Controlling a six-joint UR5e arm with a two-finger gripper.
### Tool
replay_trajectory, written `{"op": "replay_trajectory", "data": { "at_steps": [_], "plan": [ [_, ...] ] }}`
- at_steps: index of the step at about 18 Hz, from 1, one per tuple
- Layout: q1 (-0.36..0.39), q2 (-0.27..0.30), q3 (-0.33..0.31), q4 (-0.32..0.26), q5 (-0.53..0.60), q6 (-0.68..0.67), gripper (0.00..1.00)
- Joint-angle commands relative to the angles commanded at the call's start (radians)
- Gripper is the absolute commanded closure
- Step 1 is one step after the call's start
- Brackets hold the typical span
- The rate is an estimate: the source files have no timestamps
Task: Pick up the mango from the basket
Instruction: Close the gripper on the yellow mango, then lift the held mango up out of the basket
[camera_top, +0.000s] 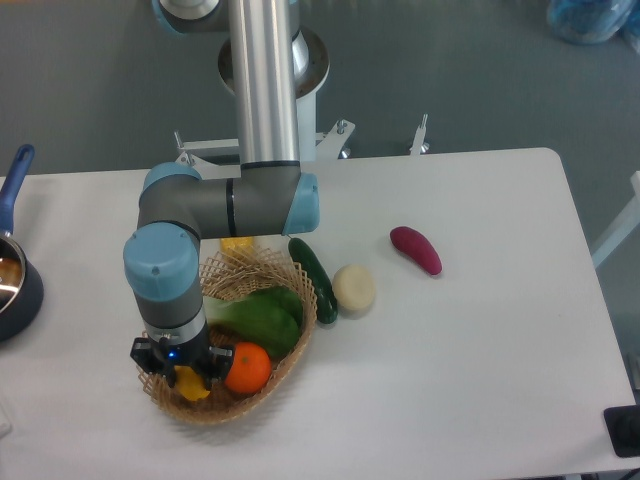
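The tan wicker basket (292, 352) sits on the white table at the front left. My gripper (188, 378) points straight down into its front left part. A yellow-orange mango (193, 389) shows between the black fingers, mostly hidden under the wrist. The fingers stand on either side of it and appear closed against it. The mango is still low in the basket. A round orange fruit (247, 367) lies right beside the gripper, and a green leafy vegetable (265, 315) lies behind it.
A dark green cucumber (314, 279) leans on the basket's right rim. A pale round vegetable (354, 290) and a purple eggplant (415, 249) lie to the right. A pale-yellow corn piece (237, 245) sits behind the basket. A dark pot (12, 285) stands at the left edge.
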Motion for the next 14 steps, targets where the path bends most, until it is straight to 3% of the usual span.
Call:
{"op": "replay_trajectory", "data": {
  "at_steps": [4, 7, 14],
  "plan": [
    [0.008, 0.044, 0.0, -0.005, -0.005, 0.02, 0.55],
    [0.029, 0.083, -0.012, -0.005, 0.001, 0.119, 0.55],
    [0.196, 0.149, -0.008, -0.005, 0.003, 0.363, 0.54]
  ]
}}
